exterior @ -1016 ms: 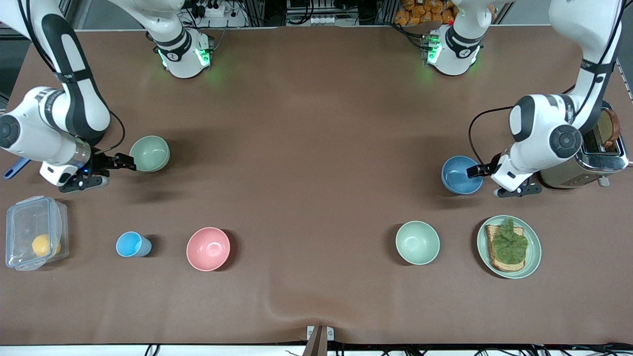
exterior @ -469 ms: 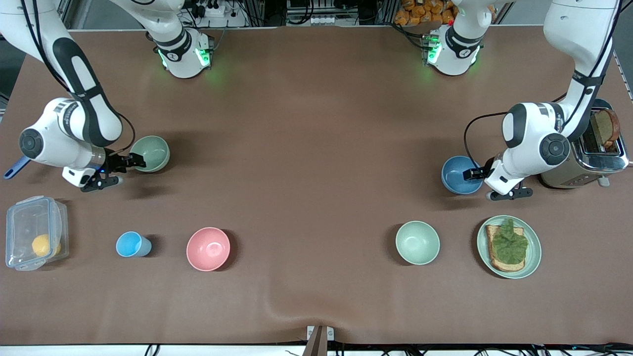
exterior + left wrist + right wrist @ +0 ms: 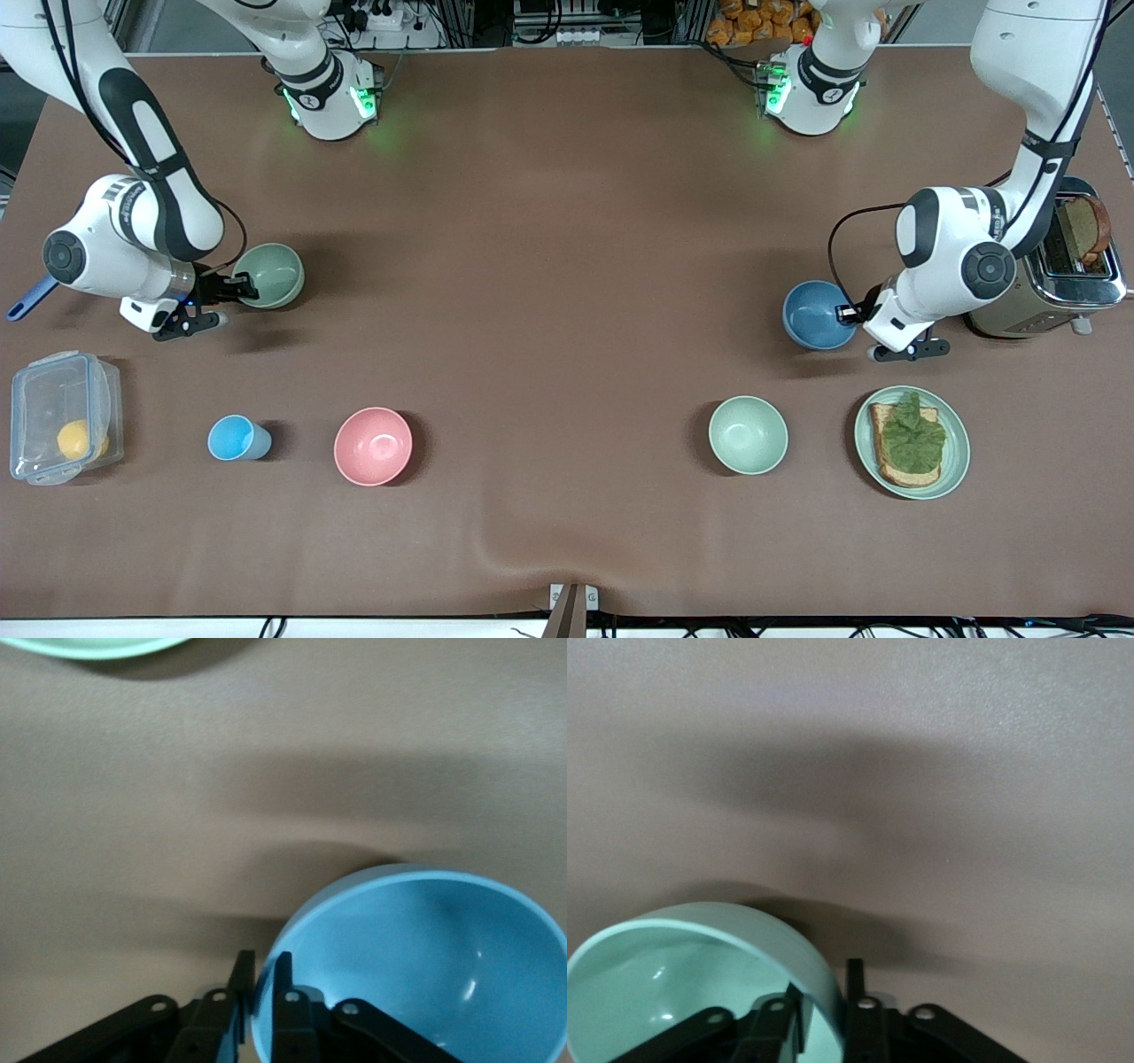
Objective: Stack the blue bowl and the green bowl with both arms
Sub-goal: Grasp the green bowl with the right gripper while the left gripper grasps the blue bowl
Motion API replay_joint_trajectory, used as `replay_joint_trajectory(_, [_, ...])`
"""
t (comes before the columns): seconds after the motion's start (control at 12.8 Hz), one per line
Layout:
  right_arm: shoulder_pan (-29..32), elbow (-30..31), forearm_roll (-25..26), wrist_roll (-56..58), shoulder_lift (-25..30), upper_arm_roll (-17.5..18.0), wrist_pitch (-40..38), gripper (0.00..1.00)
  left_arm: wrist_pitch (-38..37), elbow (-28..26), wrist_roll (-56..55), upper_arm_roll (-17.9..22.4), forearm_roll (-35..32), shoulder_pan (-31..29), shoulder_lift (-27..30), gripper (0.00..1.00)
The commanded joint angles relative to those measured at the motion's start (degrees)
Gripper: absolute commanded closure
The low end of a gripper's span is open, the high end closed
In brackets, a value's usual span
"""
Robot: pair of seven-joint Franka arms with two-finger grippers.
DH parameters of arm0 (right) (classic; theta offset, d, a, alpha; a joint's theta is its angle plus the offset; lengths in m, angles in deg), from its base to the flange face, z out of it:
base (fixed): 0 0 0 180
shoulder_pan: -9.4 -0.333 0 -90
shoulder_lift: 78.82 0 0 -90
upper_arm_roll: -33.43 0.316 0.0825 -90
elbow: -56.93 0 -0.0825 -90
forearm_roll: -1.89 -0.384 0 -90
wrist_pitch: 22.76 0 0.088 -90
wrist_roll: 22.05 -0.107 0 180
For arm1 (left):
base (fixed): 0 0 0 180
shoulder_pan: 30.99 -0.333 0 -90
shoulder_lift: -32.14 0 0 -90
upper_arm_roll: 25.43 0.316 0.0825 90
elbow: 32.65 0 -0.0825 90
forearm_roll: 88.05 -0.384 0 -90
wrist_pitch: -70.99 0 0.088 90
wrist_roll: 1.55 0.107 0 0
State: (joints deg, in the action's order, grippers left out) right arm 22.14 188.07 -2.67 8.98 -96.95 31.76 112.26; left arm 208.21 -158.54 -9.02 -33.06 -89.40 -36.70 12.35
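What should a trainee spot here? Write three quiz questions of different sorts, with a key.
1. True or false: the left gripper holds the pink bowl.
2. Which bowl's rim is the right gripper clamped on? A: the green bowl. B: the mint bowl. C: the pink bowl.
3. What stands in the toaster?

Key
1. False: it is shut on the rim of the blue bowl.
2. A.
3. A slice of bread.
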Motion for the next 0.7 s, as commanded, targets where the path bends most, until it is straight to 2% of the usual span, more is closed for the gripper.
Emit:
replay_joint_trajectory(0.0, [0.8,0.5,-1.7,1.1,2.0,1.0,-1.0,1.0,0.1,2.0,1.1,0.0,0.5,0.3,0.2,1.0])
replay_joint_trajectory(0.23, [-0.4,-1.6,-7.3,0.2,2.7,0.9,-4.5,1.0,-0.5,4.8,1.4,-0.1,0.5,0.3,0.6,1.0])
replay_joint_trajectory(0.47, [-3.0,-3.6,-8.2,-9.9,3.2,1.1,-6.7,1.0,-3.9,9.1,1.2,-0.4,0.5,1.1,0.7,1.0])
replay_joint_trajectory(0.62, [-6.9,-4.3,-8.3,-18.4,3.8,1.2,-7.1,1.0,-6.7,11.7,1.3,-0.5,0.5,1.2,0.8,1.0])
